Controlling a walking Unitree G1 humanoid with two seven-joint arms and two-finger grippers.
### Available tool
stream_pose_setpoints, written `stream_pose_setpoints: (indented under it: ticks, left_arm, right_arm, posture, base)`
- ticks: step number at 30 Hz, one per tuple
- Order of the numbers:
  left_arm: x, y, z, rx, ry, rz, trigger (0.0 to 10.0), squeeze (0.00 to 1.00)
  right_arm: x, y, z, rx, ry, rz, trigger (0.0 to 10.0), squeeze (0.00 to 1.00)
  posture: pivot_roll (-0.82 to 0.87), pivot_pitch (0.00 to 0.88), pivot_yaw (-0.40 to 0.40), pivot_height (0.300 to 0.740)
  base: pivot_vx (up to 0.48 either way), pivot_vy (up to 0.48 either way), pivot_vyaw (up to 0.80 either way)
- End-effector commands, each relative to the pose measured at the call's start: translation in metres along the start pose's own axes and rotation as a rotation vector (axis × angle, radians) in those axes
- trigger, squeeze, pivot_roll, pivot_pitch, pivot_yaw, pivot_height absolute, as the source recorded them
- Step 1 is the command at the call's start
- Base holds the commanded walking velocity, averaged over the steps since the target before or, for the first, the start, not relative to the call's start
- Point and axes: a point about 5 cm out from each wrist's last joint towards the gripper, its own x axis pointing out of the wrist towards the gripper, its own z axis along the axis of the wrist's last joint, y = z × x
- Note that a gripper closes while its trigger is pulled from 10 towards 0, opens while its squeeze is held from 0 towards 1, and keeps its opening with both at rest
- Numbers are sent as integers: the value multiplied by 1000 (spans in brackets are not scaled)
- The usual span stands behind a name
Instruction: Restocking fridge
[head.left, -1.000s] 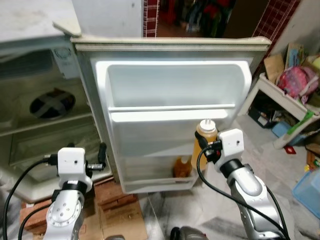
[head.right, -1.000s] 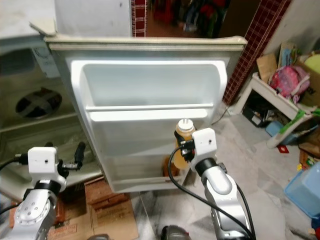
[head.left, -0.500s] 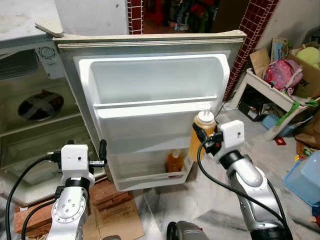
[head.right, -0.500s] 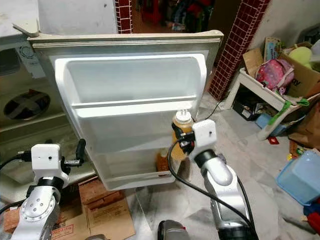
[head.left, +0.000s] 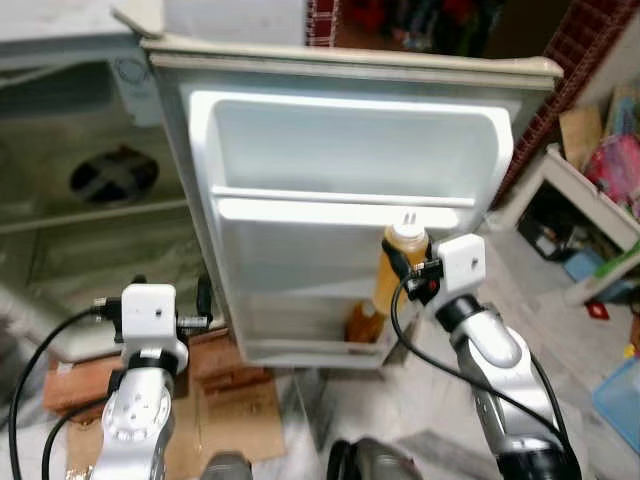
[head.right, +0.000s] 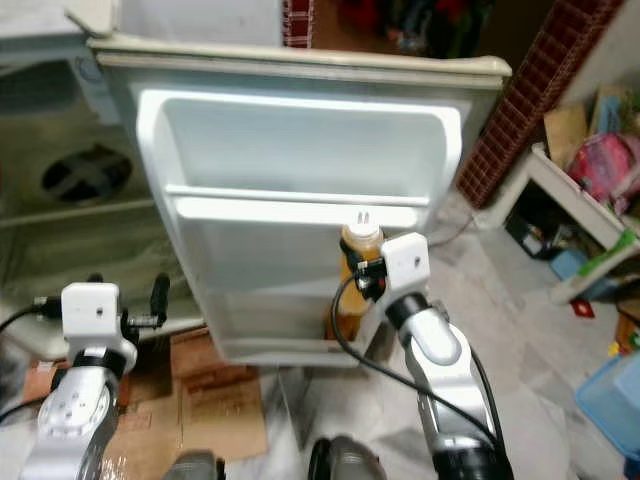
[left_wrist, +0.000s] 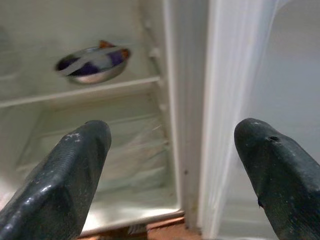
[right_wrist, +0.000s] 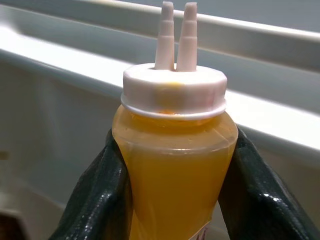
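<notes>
open fridge door faces robot, white inner shelves lit. fridge interior beside it, metal bowl on shelf inside. right hand clamped on orange squeeze bottle, upright, held against door just below middle shelf rail. second orange bottle sits in bottom door shelf. left hand fingers apart, near door's hinge edge.

An orange bottle stands in the door's bottom shelf.
</notes>
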Motion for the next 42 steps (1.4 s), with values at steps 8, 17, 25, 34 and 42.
stream_pose_setpoints:
  ticks: [8, 17, 25, 34, 42]
  left_arm:
    - [-1, -1, 1, 7, 4, 2, 10000, 0]
    - [-1, -1, 1, 8, 6, 6, 10000, 0]
    - [-1, 0, 0, 5, 14, 9, 10000, 0]
    - [-1, 2, 1, 7, 16, 26, 10000, 0]
    - [-1, 2, 1, 3, 19, 31, 10000, 0]
  right_arm:
    - [8, -2, 4, 17, -19, 18, 10000, 0]
    - [15, -1, 7, 33, -34, 30, 10000, 0]
    - [18, 5, 8, 58, -38, 25, 10000, 0]
    - [18, 9, 7, 68, -37, 33, 10000, 0]
    - [19, 9, 8, 68, -39, 36, 10000, 0]
  posture:
    - [63, 89, -40, 715]
    - [69, 90, -43, 715]
    - [66, 97, -42, 715]
    - [67, 103, -43, 715]
    - [67, 105, -44, 715]
  base:
    - [0, 0, 0]
    - [0, 0, 0]
    - [0, 0, 0]
    - [0, 0, 0]
    - [0, 0, 0]
